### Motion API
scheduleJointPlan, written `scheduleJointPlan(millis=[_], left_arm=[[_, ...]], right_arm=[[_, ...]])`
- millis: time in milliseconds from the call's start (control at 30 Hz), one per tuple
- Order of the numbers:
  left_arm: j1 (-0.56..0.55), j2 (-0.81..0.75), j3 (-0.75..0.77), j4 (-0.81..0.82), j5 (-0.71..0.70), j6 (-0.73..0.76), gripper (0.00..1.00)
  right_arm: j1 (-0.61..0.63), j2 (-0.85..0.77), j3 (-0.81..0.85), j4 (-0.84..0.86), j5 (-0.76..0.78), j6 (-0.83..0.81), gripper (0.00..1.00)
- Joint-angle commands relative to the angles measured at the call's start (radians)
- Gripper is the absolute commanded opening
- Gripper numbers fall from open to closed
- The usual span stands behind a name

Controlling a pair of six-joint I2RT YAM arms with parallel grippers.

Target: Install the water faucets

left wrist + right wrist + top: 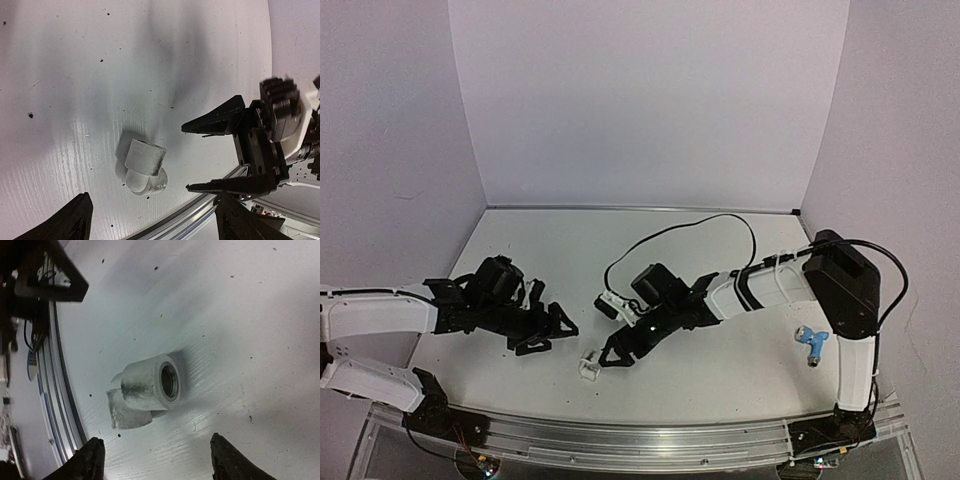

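A light blue water faucet (812, 342) with a silver end lies alone on the table at the right, near the right arm's base. A stubby white fitting (590, 367) with a threaded hole lies near the front edge. It also shows in the left wrist view (142, 165) and the right wrist view (147, 387). My right gripper (612, 354) hangs open just right of the fitting, nothing between its fingers (92, 457). My left gripper (552, 338) is open to the fitting's left, a short gap away. From the left wrist the right gripper (210, 155) shows beside the fitting.
The aluminium rail (640, 435) runs along the table's front edge, close to the fitting. The small white piece (608, 303) behind the right gripper is part of the arm. A black cable (720, 220) loops over the table's middle. Walls close the table at the back and both sides.
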Motion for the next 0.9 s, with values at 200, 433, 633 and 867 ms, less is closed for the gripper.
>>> scheduleJointPlan(millis=[200, 433, 633, 867], left_arm=[[0.002, -0.264, -0.151, 0.012, -0.13, -0.141, 0.88], [0.002, -0.349, -0.181, -0.017, -0.192, -0.183, 0.89], [0.002, -0.434, -0.172, -0.112, -0.272, -0.19, 0.91], [0.002, -0.469, -0.14, -0.181, -0.32, -0.175, 0.93]], right_arm=[[-0.008, 0.057, 0.148, -0.239, 0.116, -1.029, 0.83], [0.01, 0.127, 0.258, -0.254, -0.01, -1.121, 0.86], [0.03, 0.212, 0.342, -0.256, -0.047, -1.153, 0.85], [0.05, 0.268, 0.409, -0.257, -0.091, -1.13, 0.8]])
